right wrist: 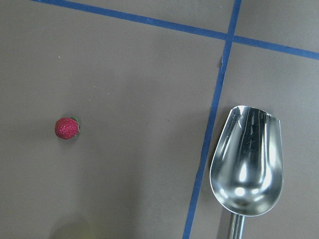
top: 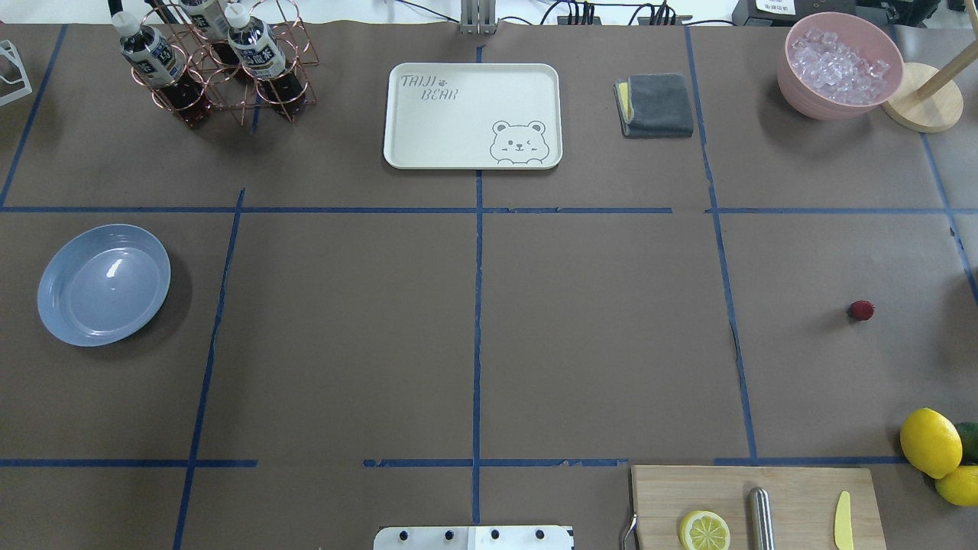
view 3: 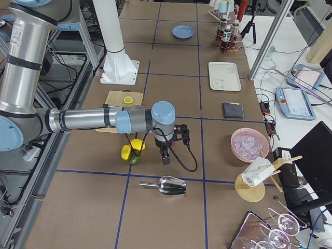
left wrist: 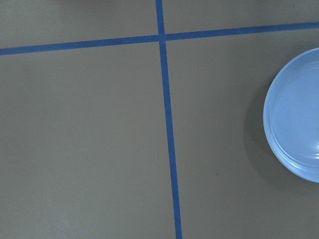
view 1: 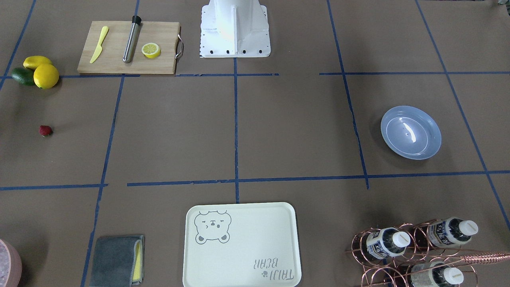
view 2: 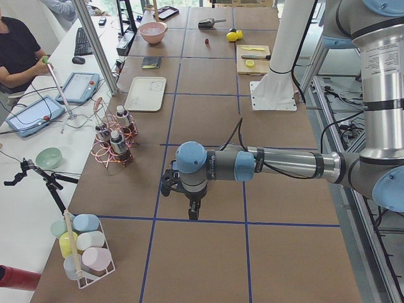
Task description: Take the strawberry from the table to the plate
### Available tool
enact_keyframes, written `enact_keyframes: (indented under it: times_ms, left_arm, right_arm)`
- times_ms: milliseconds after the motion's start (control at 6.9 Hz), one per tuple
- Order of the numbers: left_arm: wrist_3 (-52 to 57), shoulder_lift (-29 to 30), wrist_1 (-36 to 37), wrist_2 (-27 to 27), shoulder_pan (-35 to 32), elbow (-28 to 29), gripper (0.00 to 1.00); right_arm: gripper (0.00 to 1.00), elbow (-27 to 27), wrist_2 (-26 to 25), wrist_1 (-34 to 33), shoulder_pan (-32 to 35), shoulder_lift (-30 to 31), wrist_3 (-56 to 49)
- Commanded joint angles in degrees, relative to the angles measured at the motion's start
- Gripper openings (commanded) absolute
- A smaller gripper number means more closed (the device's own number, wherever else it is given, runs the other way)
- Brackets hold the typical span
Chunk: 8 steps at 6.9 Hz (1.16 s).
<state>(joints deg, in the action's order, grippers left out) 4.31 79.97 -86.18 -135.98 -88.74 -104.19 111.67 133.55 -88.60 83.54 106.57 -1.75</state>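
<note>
The strawberry (view 1: 46,130) (top: 861,310) lies alone on the brown table (view 1: 279,131), small and dark red; the right wrist view has it left of centre (right wrist: 66,128). At the table's other end sits the light-blue plate (view 1: 410,132) (top: 104,284) with nothing on it, and its rim (left wrist: 294,129) shows at the right edge of the left wrist view. My left gripper (view 2: 193,214) hangs above the table beyond the plate end. Past the strawberry end, my right gripper (view 3: 166,160) hovers. Both show only in the side views, so I cannot tell whether they are open or shut.
A cutting board (view 1: 127,48) carries a lemon half, a metal rod and a yellow knife. Lemons and an avocado (view 1: 38,71) lie beside it. A metal scoop (right wrist: 246,159) rests near the strawberry. The bear tray (top: 472,114), bottle rack (top: 218,57), grey cloth (top: 655,105) and ice bowl (top: 840,65) line the far side.
</note>
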Motion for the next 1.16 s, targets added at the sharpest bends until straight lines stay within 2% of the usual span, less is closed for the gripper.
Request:
enact_keyframes:
  times_ms: [0, 725, 1014]
  left_arm:
    - [-0.1, 0.4, 0.3, -0.1, 0.0, 0.4, 1.00]
    - [0.0, 0.4, -0.7, -0.1, -0.2, -1.6, 1.00]
    - [0.1, 1.2, -2.6, -3.3, -0.1, -1.7, 1.00]
  right_arm:
    - [1.00, 0.0, 1.3, -1.3, 0.2, 0.0, 0.1]
    - [1.00, 1.4, 1.7, -2.1, 0.2, 0.1, 0.0]
    - [1.00, 1.9, 1.6, -1.8, 0.2, 0.2, 0.0]
